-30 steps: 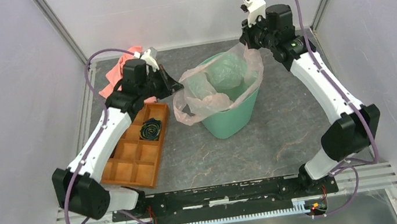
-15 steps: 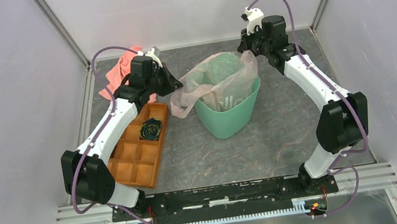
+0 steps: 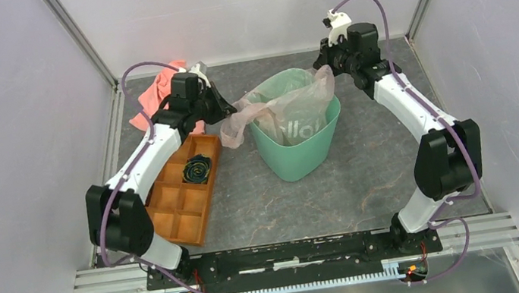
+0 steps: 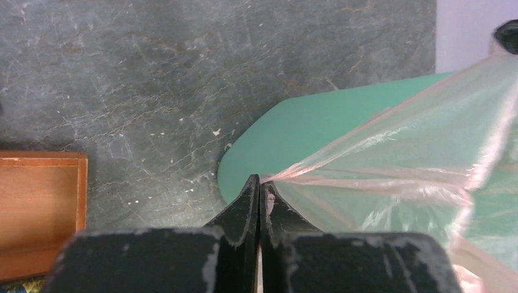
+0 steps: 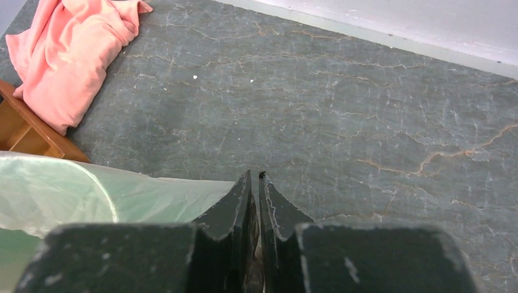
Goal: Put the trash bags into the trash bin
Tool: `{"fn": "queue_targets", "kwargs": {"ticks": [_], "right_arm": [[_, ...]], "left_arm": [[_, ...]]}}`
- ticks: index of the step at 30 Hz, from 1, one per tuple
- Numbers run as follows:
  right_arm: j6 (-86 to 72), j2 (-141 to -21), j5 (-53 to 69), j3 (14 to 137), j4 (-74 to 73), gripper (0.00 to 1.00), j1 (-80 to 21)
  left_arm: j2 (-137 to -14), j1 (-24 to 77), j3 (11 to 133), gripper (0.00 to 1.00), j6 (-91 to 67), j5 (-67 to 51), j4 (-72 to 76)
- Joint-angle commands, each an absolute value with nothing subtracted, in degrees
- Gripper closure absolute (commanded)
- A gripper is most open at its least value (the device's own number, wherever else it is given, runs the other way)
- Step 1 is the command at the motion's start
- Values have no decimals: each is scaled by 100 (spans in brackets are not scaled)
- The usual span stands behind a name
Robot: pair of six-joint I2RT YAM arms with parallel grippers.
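The mint-green trash bin (image 3: 302, 154) stands mid-table. The translucent pale pink trash bag (image 3: 289, 104) is stretched across its open top, sagging inside. My left gripper (image 3: 230, 111) is shut on the bag's left edge, just left of the bin rim; the film (image 4: 391, 165) runs taut from the fingertips over the bin (image 4: 293, 131). My right gripper (image 3: 322, 67) is shut on the bag's far right edge at the bin's back corner; the bag (image 5: 91, 192) spreads left of its fingers (image 5: 241, 198).
An orange compartmented tray (image 3: 183, 195) holding a dark green rosette (image 3: 197, 169) lies left of the bin. A salmon-pink cloth (image 3: 154, 100) sits at the back left, also in the right wrist view (image 5: 67, 55). Enclosure walls stand on three sides.
Both grippers have lowered with the bag. The bag, earlier ballooned above the bin, has flattened and sunk over the rim. The left arm has reached further toward the back.
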State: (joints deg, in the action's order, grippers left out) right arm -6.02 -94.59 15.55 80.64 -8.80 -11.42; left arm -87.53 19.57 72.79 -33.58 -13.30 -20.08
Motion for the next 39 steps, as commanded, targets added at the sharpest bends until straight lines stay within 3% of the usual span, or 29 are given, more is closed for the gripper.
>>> {"fn": "queue_targets", "kwargs": {"ticks": [1, 4, 6, 11, 15, 20, 27, 33, 39], "right_arm": [[-651, -9471, 1586, 7969, -859, 86, -1079], [-652, -9373, 1695, 7832, -1079, 84, -1070], [-607, -9223, 1653, 7800, -1255, 78, -1065], [-242, -8858, 817, 8334, -2303, 53, -1070], [-277, -8449, 103, 8553, -3028, 28, -1064], [-376, -8007, 378, 8863, -3726, 15, -1065], [-571, -7351, 784, 9015, -3893, 8, -1071], [-522, -7051, 586, 9181, -3997, 4, -1068], [-262, -7108, 560, 9124, -3510, 2, -1065]], "left_arm": [[-9078, 1837, 7114, 97, -3311, -1602, -1908], [-8820, 1837, 6770, 89, -3355, -2018, -1680], [-8492, 1837, 6536, 75, -3355, -2108, -1607], [-7635, 1837, 6583, 32, -2991, -1651, -2202], [-6947, 1837, 6450, 11, -2844, -1192, -2606], [-5978, 1790, 5828, 5, -3303, -1048, -2883], [-4775, 1727, 5177, 3, -4407, -1386, -2539], [-4557, 1728, 5137, 1, -5068, -1927, -1997], [-5054, 1724, 6057, 0, -4611, -1664, -2236]]}}
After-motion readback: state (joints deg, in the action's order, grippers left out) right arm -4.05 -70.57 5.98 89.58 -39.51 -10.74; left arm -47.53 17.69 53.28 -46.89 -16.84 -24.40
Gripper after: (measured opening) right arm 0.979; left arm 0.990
